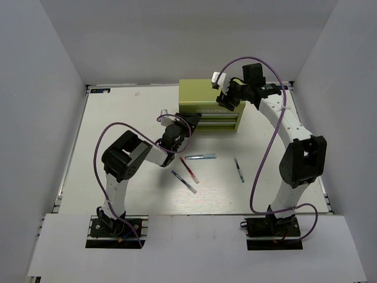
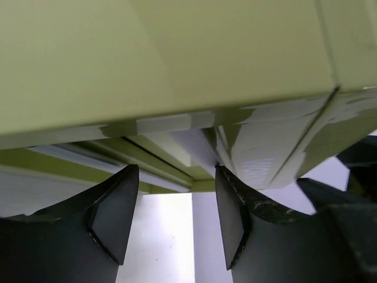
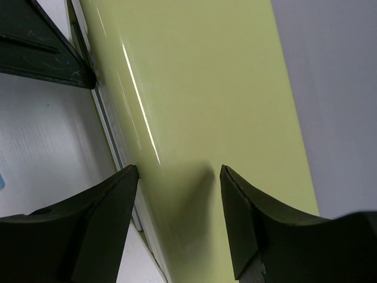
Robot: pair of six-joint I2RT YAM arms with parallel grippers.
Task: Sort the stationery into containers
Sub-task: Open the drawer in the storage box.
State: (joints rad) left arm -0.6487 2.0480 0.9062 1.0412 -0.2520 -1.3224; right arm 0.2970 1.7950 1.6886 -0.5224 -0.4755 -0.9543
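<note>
1. Overhead: shows pale blue-silver pen (image 1: 200, 157), red pen (image 1: 189, 170), dark grey pen (image 1: 184, 182) and dark teal pen (image 1: 238, 170) loose on the table (image 1: 118, 130), in front of the chest (image 1: 200, 94).
2. Left wrist: shows left gripper (image 2: 177, 218) parted in front of chest drawers, clamping nothing.
3. Right wrist: shows right gripper (image 3: 178, 172) parted over chest top, empty.

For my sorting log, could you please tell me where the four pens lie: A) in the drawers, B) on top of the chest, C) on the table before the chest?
C: the pens lie on the table in front of the chest.
</note>
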